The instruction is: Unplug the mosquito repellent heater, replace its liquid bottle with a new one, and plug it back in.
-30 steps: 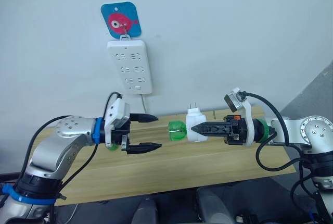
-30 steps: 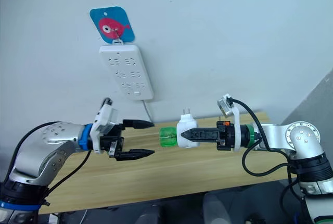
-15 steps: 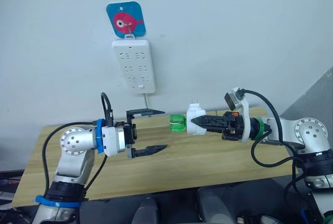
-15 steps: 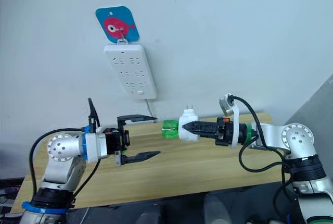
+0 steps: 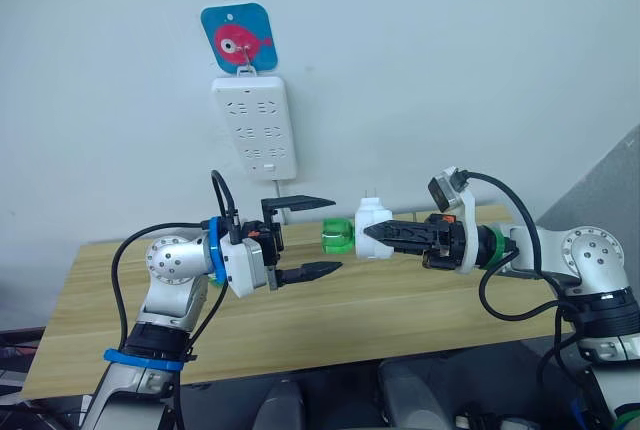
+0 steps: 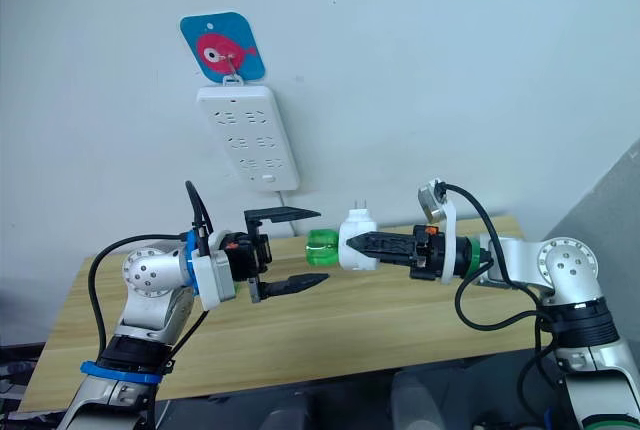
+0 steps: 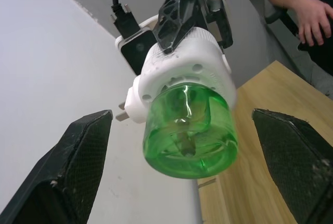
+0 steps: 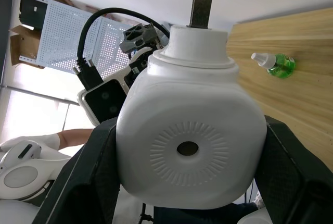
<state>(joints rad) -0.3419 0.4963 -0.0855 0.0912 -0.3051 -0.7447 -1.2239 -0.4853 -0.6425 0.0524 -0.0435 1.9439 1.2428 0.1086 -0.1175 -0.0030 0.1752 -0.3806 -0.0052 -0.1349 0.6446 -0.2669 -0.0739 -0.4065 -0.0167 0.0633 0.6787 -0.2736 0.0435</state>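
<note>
Bottle handoff: left gripper [image 5: 318,235] gaping, not yet on the green translucent plastic liquid bottle [image 5: 338,237].
Right gripper [image 5: 366,235] clamps the small white rounded plastic mosquito repellent heater [image 5: 372,229], unplugged, below the long white wall power strip [image 5: 256,128]. Risk: off-centre closing on the bottle levers the heater loose.

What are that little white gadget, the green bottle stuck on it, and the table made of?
The mosquito repellent heater looks like glossy white moulded plastic, with a moulded ring of ribs around its vent hole; its prongs look like dull metal. The green bottle seems to be clear tinted plastic, perhaps glass: you see through it and it glints. The table shows pale wood grain, maybe laminate.
</note>
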